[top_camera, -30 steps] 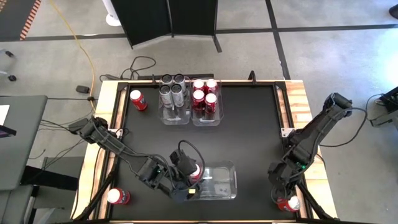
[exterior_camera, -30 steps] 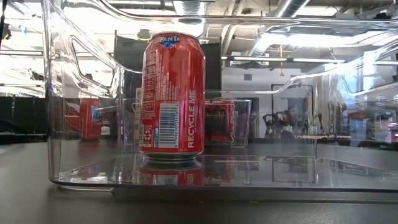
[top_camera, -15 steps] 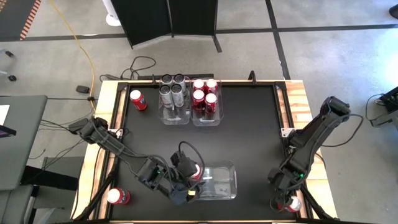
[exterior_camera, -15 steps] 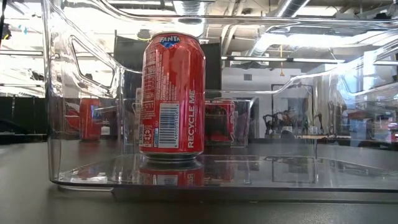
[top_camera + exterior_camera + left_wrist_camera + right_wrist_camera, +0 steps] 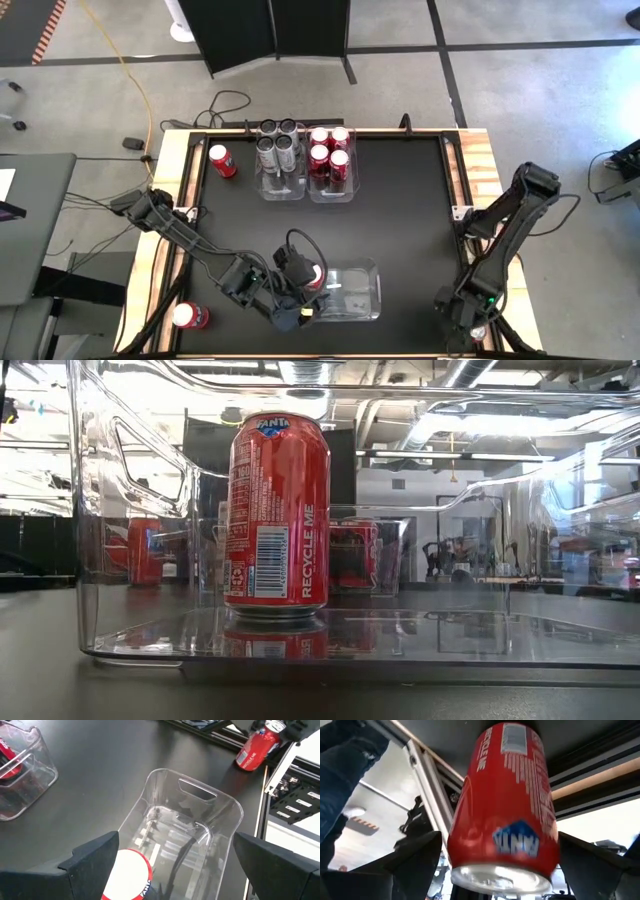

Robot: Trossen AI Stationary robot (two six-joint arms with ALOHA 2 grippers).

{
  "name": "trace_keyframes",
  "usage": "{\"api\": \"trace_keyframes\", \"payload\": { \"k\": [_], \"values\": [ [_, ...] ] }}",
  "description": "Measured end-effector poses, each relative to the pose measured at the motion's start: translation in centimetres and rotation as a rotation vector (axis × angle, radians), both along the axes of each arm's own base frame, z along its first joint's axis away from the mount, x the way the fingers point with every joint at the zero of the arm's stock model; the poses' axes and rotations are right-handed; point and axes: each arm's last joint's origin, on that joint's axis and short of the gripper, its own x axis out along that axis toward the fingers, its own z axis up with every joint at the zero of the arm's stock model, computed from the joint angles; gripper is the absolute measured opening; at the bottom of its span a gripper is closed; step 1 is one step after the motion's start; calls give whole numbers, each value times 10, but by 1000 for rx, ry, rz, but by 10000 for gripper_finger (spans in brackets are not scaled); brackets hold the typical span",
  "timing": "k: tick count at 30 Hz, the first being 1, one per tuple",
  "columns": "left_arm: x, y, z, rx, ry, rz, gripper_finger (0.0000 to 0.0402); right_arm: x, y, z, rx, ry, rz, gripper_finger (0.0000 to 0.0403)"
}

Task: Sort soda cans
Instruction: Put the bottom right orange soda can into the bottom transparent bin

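Right wrist view shows the right gripper (image 5: 500, 870) with its dark fingers (image 5: 415, 857) spread wide on either side of a red cylindrical soda can (image 5: 507, 805), not clamping it, at the table's near right corner. The left gripper (image 5: 177, 870), fingers likewise wide apart, hangs over another red silver-topped can (image 5: 129, 881) standing in a clear rectangular plastic bin (image 5: 200, 820). Farther back, two clear bins hold grey cans (image 5: 277, 145) and red cans (image 5: 330, 150).

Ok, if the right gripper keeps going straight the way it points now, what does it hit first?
The red can at the table's near right corner. It sits dead ahead between the right gripper's open fingers, looking very close, though exact depth is hard to judge.
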Motion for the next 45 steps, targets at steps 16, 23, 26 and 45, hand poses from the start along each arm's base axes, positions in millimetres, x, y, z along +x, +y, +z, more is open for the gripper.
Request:
{"api": "trace_keyframes", "payload": {
  "k": [16,23,26,45],
  "values": [
    [0,0,0,-25,-6,20,390,3,3,-8,-66,18,-62,280],
    [1,2,0,-18,-4,22,390,23,-21,-11,-123,23,-81,279],
    [3,6,0,-17,-5,31,390,37,-38,-11,-138,12,-86,282],
    [1,2,0,-67,-17,56,389,118,-184,35,-354,-245,-70,285]
  ]
}}
